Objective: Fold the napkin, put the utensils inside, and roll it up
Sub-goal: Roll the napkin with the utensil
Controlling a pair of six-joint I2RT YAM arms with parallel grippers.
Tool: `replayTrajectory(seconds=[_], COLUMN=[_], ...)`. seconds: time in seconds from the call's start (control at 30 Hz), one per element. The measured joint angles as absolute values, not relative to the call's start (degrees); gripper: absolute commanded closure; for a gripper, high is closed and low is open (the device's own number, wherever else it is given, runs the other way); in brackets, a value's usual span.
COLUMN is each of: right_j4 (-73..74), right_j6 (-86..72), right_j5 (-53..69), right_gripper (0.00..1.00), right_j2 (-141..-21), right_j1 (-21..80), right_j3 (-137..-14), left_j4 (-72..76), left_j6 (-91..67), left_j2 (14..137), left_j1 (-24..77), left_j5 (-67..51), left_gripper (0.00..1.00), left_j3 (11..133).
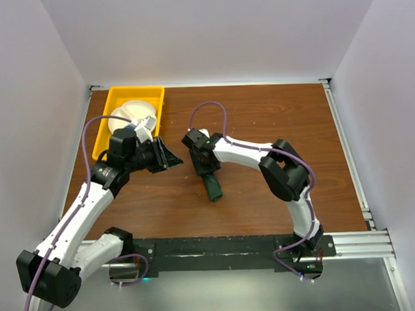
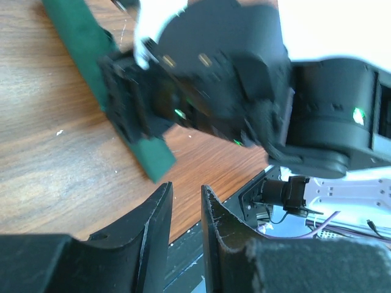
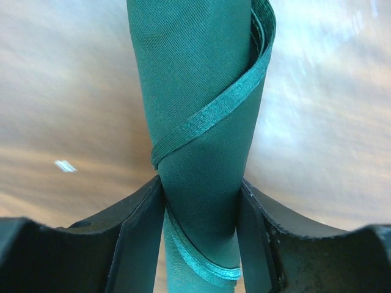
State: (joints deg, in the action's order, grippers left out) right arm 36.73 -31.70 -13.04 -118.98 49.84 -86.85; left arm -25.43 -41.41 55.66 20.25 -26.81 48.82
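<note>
I look at a brown wooden table (image 1: 261, 126) closed in by plain white walls on three sides. In the far left corner stands a yellow tray (image 1: 103, 128) with a white plate (image 1: 127, 114) inside it.

The napkin (image 1: 213, 188) is already a tight dark green roll. It lies on the bare wood near the middle of the table, well apart from the tray, with one end pointing to the near edge. In the right wrist view I see the napkin (image 3: 195, 91) running straight away from the camera, and its hemmed edge goes diagonally across the roll.

The right gripper (image 1: 207, 170) comes down on the near half of the roll. Its fingers (image 3: 143, 207) stand one on each side of the cloth and both touch it, so the right gripper (image 3: 200, 201) has the roll pinched between them, about half open because the roll is thick.

The left gripper (image 1: 172, 157) is just beside it on the left and points to the right arm. In the left wrist view, the left gripper (image 2: 186, 195) shows only a narrow gap between the fingers, and nothing is in this gap. It hangs above the wood and touches neither the napkin (image 2: 79, 36) nor the right gripper (image 2: 128, 110), which I see there on the roll.
</note>
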Motion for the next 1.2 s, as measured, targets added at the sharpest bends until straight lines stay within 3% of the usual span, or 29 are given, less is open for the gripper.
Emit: replayTrajectory(seconds=[0.23,0.73,0.9,0.93,0.97,1.2], right_j4=[37.3,33.6,33.9,34.0,33.9,34.3], right_j6=[-34.3,-48.5,-51.4,-51.6,-52.0,-51.7], right_j5=[-12.2,-5.8,-6.0,-6.0,-6.1,-6.7], right_gripper=[0.54,0.52,0.35,0.26,0.05,0.02], right_j2=[-130.2,-149.9,-152.7,-152.7,-152.7,-152.7], right_j1=[48.5,39.9,39.8,39.8,39.8,40.2], right_j3=[-104.7,-135.7,-140.5,-140.7,-140.7,-142.1], left_j4=[-26.4,-28.5,-29.2,-29.4,-29.6,-30.4], left_j6=[-41.4,-41.3,-40.9,-40.9,-40.8,-40.7], left_j2=[54.0,53.3,53.5,53.5,53.5,55.2], left_j1=[20.1,19.1,19.1,19.1,19.1,19.1], left_j5=[-26.9,-26.9,-26.8,-26.8,-26.8,-26.6], left_gripper=[0.7,0.7,0.7,0.7,0.7,0.71], left_j3=[48.8,48.8,48.9,48.9,48.9,50.9])
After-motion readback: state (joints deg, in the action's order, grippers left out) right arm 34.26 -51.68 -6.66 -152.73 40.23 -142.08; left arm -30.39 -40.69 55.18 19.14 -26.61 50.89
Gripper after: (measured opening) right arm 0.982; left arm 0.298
